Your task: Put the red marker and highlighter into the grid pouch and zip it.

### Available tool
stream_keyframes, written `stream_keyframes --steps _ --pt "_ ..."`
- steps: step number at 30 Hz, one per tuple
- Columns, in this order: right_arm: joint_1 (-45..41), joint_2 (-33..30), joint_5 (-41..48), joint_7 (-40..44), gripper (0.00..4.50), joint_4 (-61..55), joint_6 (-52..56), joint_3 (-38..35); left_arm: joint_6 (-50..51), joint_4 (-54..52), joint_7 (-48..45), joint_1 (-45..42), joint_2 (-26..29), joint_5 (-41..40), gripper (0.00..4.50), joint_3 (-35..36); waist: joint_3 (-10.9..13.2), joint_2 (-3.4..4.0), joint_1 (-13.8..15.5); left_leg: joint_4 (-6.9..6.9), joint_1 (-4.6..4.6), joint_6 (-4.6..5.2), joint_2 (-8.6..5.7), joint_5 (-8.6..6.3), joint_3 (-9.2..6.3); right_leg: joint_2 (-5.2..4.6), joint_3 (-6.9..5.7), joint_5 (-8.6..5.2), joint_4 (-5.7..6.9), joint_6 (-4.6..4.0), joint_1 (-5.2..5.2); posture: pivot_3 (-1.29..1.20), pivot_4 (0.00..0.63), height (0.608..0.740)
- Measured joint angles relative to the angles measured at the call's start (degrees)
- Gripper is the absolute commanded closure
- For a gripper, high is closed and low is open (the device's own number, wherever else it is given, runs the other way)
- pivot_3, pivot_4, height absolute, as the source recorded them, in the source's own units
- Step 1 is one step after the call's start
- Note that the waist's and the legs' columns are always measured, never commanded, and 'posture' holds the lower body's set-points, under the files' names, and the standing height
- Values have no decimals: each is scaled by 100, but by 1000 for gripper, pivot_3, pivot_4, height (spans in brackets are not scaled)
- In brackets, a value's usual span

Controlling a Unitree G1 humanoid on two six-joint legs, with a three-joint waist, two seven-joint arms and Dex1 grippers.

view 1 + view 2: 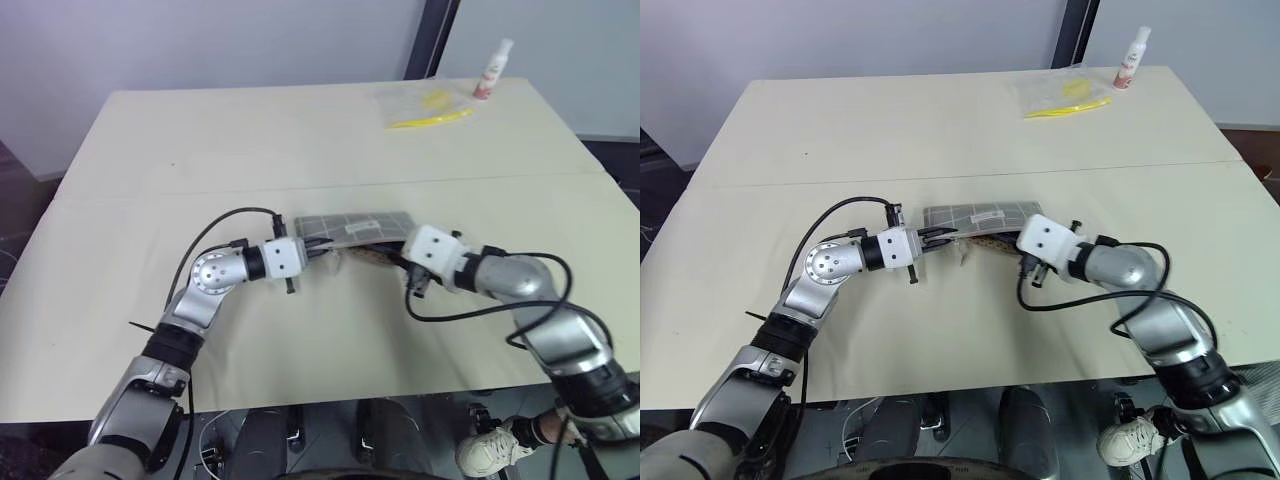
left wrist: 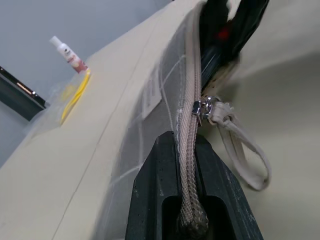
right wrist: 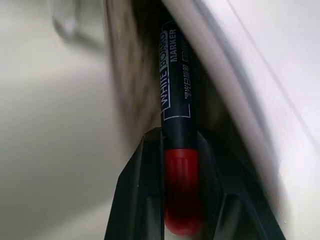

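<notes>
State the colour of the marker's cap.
Red, on a black body; the marker shows best in the right wrist view.

A clear plastic bag [image 1: 425, 105] with yellow contents lay at the cream desk's [image 1: 200, 140] upper right, a small white bottle [image 1: 492, 70] just beside it.

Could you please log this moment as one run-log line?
left gripper: shut on grid pouch zipper edge | right gripper: shut on red marker, tip entering pouch opening | zip: open
</notes>
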Motion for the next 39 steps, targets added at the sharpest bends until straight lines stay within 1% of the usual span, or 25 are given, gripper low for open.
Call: stream_keyframes --steps 2,5,7,8,9,10,11,13,14,15,17,19,21,23,24,26,27,28,31,33,36,39 --pt "-20 125 -257 -97 4158 48 -203 176 1 1 -21 -29 21 8 4500 -1 0 0 1 1 -2 -6 -1 3 1 0 -3 0 -1 1 2 0 150 740" --pt "-20 263 -453 -140 4158 130 -347 230 14 4 -42 -28 50 11 4500 -3 0 0 -7 3 -1 5 -2 -3 3 -1 -2 1 -1 2 2 0 150 740" --pt "-15 305 -460 -120 3091 170 -395 228 41 3 -50 -26 53 9 4500 -3 0 0 -6 3 0 15 0 -10 2 0 -2 1 0 2 2 0 150 740" --pt "11 303 -458 -88 2691 182 -502 219 82 2 -50 -25 46 -6 4500 -3 0 0 -5 3 2 15 0 -9 1 1 -2 1 0 2 2 0 150 740" --pt "67 305 -443 -73 2193 176 -602 187 115 -1 -50 -25 32 -18 4500 -3 0 0 -4 3 3 15 1 -9 1 2 -2 1 0 2 4 0 150 740" --pt "172 322 -356 -74 1732 146 -657 55 138 -6 -61 -20 27 -33 4500 -6 0 0 -3 3 3 15 1 -9 1 1 -2 1 0 2 5 0 150 740" --pt "276 351 -233 -82 1154 101 -672 -101 152 -9 -77 -15 29 -38 4500 -6 0 0 -2 3 3 15 1 -9 1 1 -2 1 0 2 5 0 150 740" --pt "498 503 152 -84 166 -74 -618 -502 220 -25 -122 -5 40 -50 4500 -6 0 0 -6 3 3 14 2 -9 1 3 -2 1 0 2 6 0 150 740" --pt "625 635 457 -59 51 -253 -475 -724 241 -47 -151 12 66 -55 4500 -4 0 0 -7 3 4 14 4 -9 1 4 -2 2 1 3 6 0 150 740" --pt "701 703 660 -29 51 -380 -359 -822 256 -61 -161 18 73 -60 4500 -6 0 0 -8 3 4 14 5 -8 1 5 -2 2 2 3 6 0 150 740" --pt "1100 794 1372 174 51 -934 3 -1125 266 -127 -196 50 71 -82 4500 -12 0 0 13 3 5 14 6 -9 -5 6 -4 2 3 3 9 0 150 740" --pt "1547 726 1953 410 51 -1446 279 -1346 280 -126 -204 75 69 -90 4500 -16 0 0 11 3 5 17 5 -11 -6 5 -4 2 0 2 10 0 150 740" --pt "1857 645 2447 537 51 -1716 571 -1645 283 -122 -191 88 45 -82 4500 -19 0 -1 -1 5 6 18 3 -12 -6 1 -4 2 -2 1 13 0 150 740" --pt "2050 642 3033 520 51 -1934 999 -2092 243 -112 -79 76 21 23 4500 -26 0 -1 -1 6 16 11 4 -17 -6 0 -3 1 -3 -2 20 0 150 740" --pt "2141 627 3201 501 51 -2020 1151 -2200 233 -94 -31 59 11 81 4500 -28 0 -1 1 5 27 8 6 -19 -6 0 -3 0 -3 -4 20 0 150 740" --pt "2393 649 3389 419 51 -2128 1387 -2157 233 -50 -10 -16 -19 118 4500 -29 -1 -2 10 2 37 2 8 -22 -11 1 -6 -10 -6 -20 19 0 150 740" --pt "2525 740 3427 313 51 -2131 1512 -2038 232 -20 -10 -65 -24 142 4500 -31 -1 -2 3 1 37 2 8 -21 -10 0 -6 -10 -7 -20 18 0 150 740" --pt "2582 977 3426 123 51 -2024 1622 -1842 228 4 -9 -101 -23 170 4500 -30 -2 -3 -4 0 37 2 9 -21 -10 -2 -6 -10 -7 -20 18 0 150 740" --pt "2376 1716 3362 -503 51 -1459 1845 -1444 193 18 -17 -203 -85 257 4500 -153 -2 -2 -28 0 34 2 8 -20 -5 -1 -4 -8 -4 -19 13 0 150 740" --pt "2123 1832 3309 -691 51 -1284 1881 -1320 147 18 -24 -244 -97 296 4500 -231 -1 -2 -20 0 33 4 7 -20 -4 -1 -4 -8 -4 -18 9 0 150 740" --pt "1449 2289 3123 -1162 51 -728 1816 -1324 122 14 -22 -300 -94 353 4500 -254 -2 -2 -14 0 32 5 7 -19 -4 0 -5 -6 -3 -15 7 0 150 740" --pt "1237 2620 3370 -1251 51 -626 1966 -1332 124 11 -4 -315 -102 382 4500 -254 -2 -2 3 -4 28 14 6 -16 -5 -1 -7 2 -3 -2 9 0 150 740"
